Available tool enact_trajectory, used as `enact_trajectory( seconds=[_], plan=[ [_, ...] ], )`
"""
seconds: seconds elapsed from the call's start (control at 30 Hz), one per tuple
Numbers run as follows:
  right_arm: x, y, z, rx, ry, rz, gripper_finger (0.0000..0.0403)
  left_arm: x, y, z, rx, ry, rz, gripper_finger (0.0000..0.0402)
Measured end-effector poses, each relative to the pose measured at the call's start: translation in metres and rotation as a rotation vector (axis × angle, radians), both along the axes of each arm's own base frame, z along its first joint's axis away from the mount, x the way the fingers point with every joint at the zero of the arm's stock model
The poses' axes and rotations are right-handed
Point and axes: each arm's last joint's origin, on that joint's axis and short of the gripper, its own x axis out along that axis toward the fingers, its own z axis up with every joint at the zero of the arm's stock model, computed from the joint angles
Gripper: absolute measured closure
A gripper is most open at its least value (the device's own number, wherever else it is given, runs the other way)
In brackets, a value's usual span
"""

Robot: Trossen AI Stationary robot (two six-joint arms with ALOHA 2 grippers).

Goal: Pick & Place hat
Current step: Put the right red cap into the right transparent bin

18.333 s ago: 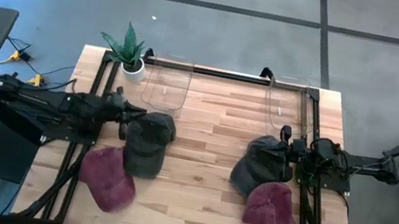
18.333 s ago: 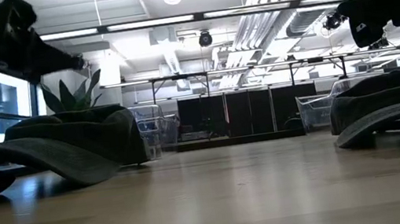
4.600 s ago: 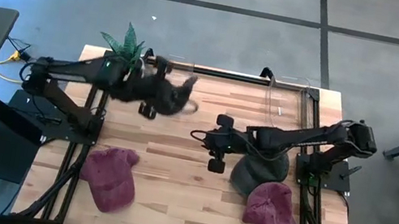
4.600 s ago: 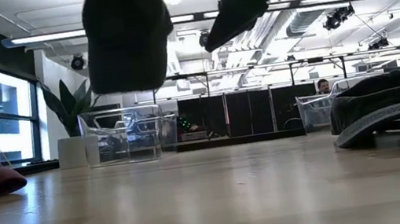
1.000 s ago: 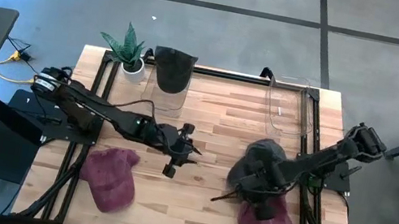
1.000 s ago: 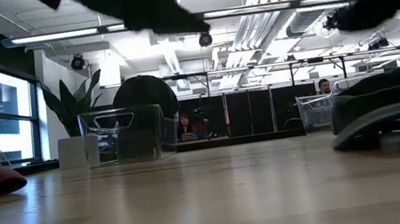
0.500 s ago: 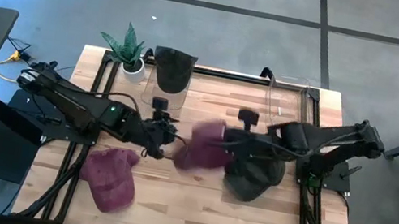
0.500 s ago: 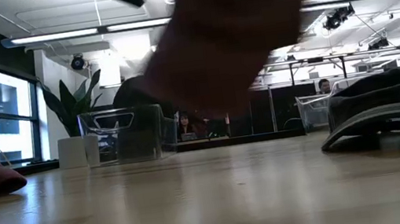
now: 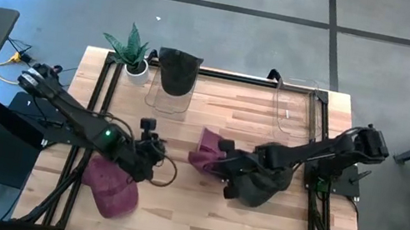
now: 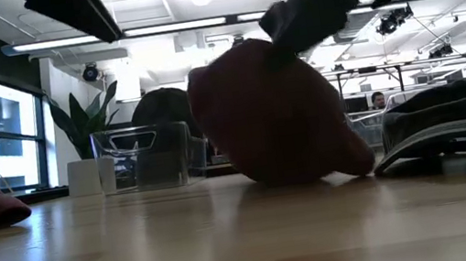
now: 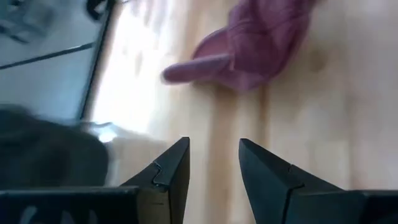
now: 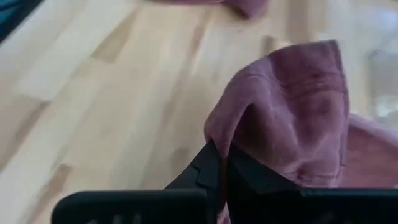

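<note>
Maroon hat [image 9: 208,151], sitting mid-table just beside the dark hat [image 9: 263,180], is pinched at its fabric by the right gripper [image 12: 219,163], so it should be set down & let go, while left gripper [image 11: 211,163], fingers spread & empty, is moved toward that same maroon hat.

Mid-counter [image 9: 197,207]: one hat [image 9: 208,151], with another hat [image 9: 260,184] just right of it. Front left: a third hat [image 9: 112,186]. Back left: plant [image 9: 132,50], then a bin [image 9: 174,84] holding a hat [image 9: 177,70].
</note>
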Motion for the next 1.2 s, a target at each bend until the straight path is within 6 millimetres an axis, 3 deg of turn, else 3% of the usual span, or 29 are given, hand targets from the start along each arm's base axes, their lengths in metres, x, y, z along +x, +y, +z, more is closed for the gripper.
enact_trajectory(
  seconds=[0.13,0.27,0.43,0.53,0.73,0.87,0.97,1.03,1.2],
  plan=[
    [0.006,0.003,-0.004,0.086,-0.071,0.018,0.0399,0.005,-0.006,-0.016,-0.076,-0.063,-0.043,0.0271],
    [0.017,0.001,-0.001,0.209,-0.116,-0.014,0.0374,0.011,-0.01,-0.023,-0.108,-0.116,-0.123,0.0271],
    [0.02,-0.01,-0.009,0.288,-0.034,-0.031,0.0299,0.018,-0.016,-0.02,-0.114,-0.149,-0.286,0.0271],
    [0.017,-0.014,-0.004,0.315,-0.027,-0.008,0.0244,0.019,-0.019,-0.019,-0.132,-0.137,-0.382,0.0271],
    [0.003,-0.001,-0.002,0.263,0.061,0.005,0.017,0.025,-0.02,-0.025,-0.207,-0.096,-0.46,0.0271],
    [0.006,0.006,-0.021,0.217,0.115,-0.013,0.0174,0.043,-0.011,-0.04,-0.292,-0.07,-0.481,0.0271],
    [0.015,-0.004,-0.037,0.197,0.13,-0.102,0.0192,0.065,0.002,-0.046,-0.399,-0.12,-0.509,0.0271],
    [0.019,-0.013,-0.047,0.219,0.169,-0.165,0.0207,0.075,0.014,-0.061,-0.471,-0.069,-0.489,0.0271],
    [0.008,-0.029,-0.066,0.149,0.343,-0.338,0.025,0.08,0.052,-0.086,-0.527,0.072,-0.269,0.0271]
  ],
)
